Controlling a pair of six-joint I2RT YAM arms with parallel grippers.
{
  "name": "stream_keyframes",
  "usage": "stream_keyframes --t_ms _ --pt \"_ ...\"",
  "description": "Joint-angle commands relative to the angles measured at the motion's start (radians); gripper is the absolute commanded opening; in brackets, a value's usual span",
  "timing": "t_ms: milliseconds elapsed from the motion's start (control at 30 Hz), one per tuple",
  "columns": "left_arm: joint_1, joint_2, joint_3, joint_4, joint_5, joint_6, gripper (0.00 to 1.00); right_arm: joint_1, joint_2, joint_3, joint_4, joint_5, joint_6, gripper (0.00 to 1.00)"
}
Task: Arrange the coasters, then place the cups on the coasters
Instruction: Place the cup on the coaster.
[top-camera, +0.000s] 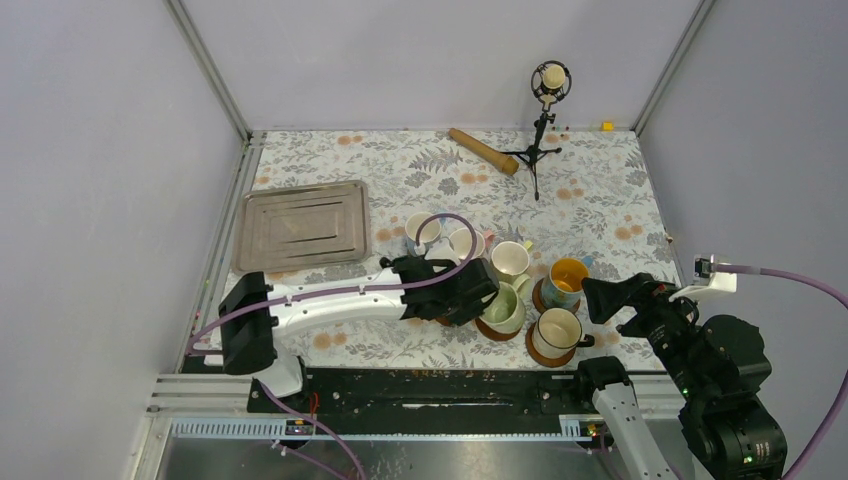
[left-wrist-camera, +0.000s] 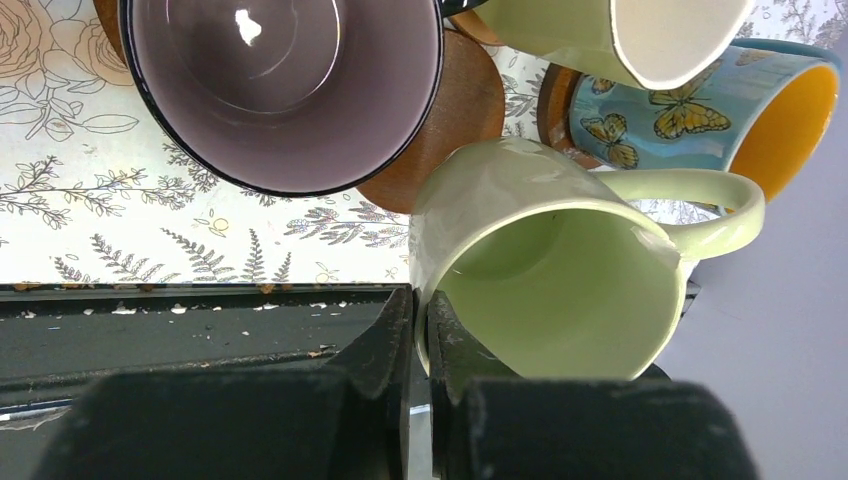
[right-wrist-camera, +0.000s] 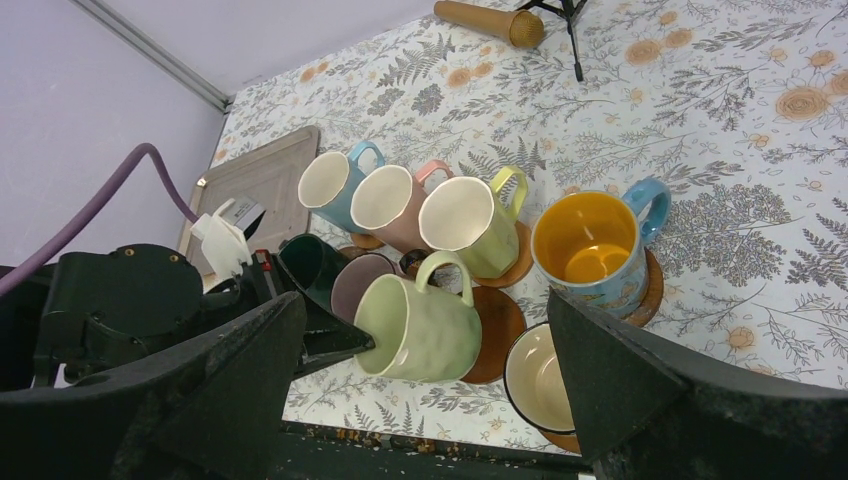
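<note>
My left gripper is shut on the rim of the light green cup, one finger inside and one outside. The cup hangs tilted over a bare brown coaster, its handle upward. Beside it stand the mauve cup and the dark green cup. The blue cup with yellow inside, a black-rimmed beige cup and a pale yellow-green cup each sit on a coaster. Pink and light blue cups stand behind. My right gripper hovers open at the near right, holding nothing.
A metal tray lies at the back left. A wooden roller and a microphone on a tripod stand at the back. The black rail runs along the near table edge, just below the cups.
</note>
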Motion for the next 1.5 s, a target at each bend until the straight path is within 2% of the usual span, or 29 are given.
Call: stream_keyframes --t_ms 0,300,1033,1467 --pt "-0.008 0.018 0.074 0.063 0.004 -0.041 0.00 0.005 -0.001 0.020 0.013 0.026 -0.017 0.99" --pt "-0.013 0.083 0.120 0.033 0.013 -0.027 0.00 0.005 -0.002 0.020 0.012 0.027 -0.020 0.99" --pt "-0.014 0.181 0.261 -0.110 -0.076 0.048 0.02 0.004 0.009 0.038 0.009 0.027 -0.025 0.99" --pt "-0.014 0.212 0.270 -0.114 -0.103 0.075 0.02 0.004 0.010 0.042 0.009 0.024 -0.016 0.99"
